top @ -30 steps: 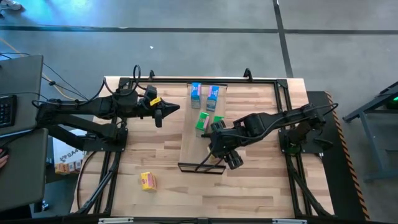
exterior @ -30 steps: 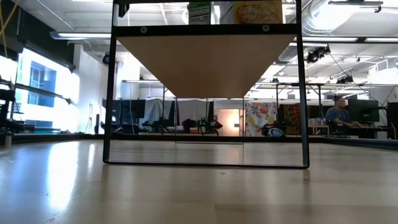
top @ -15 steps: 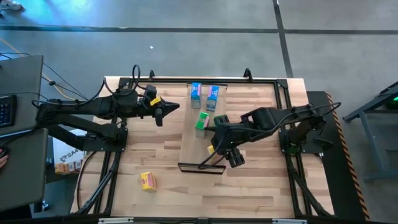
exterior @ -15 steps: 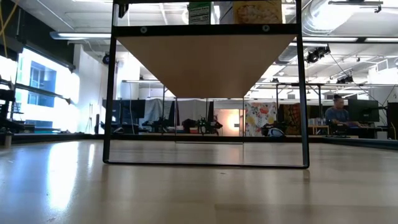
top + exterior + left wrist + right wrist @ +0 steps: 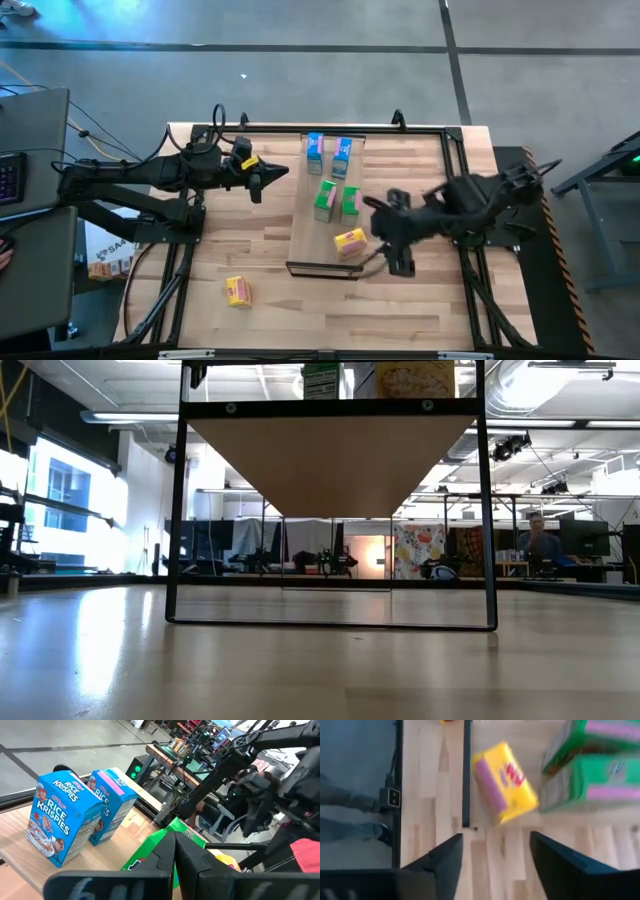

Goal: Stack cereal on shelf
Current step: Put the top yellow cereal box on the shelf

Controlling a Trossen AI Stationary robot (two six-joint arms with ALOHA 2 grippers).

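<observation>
The shelf (image 5: 305, 245) is a pale plank on a black frame at mid-table. On it stand two blue cereal boxes (image 5: 315, 147) (image 5: 342, 152) at the far end, two green ones (image 5: 326, 198) (image 5: 350, 203) in the middle, and a yellow one (image 5: 349, 241) near the near end. Another yellow box (image 5: 238, 290) lies on the tabletop, near left. My right gripper (image 5: 398, 262) (image 5: 495, 865) hangs open to the right of the shelf, holding nothing. My left gripper (image 5: 272, 175) (image 5: 175, 852) is shut, level, left of the shelf.
The shelf's black frame legs (image 5: 178, 510) (image 5: 488, 510) stand on the tabletop, with the plank's underside (image 5: 315, 460) between them. Bare tabletop lies near the front edge (image 5: 330, 320). A person sits at a desk far back in the room (image 5: 540, 545).
My right gripper has drawn back off the shelf toward the table's right edge, risen and rolled about its wrist. The yellow box it covered now stands uncovered on the shelf's near end. The left arm has kept still.
</observation>
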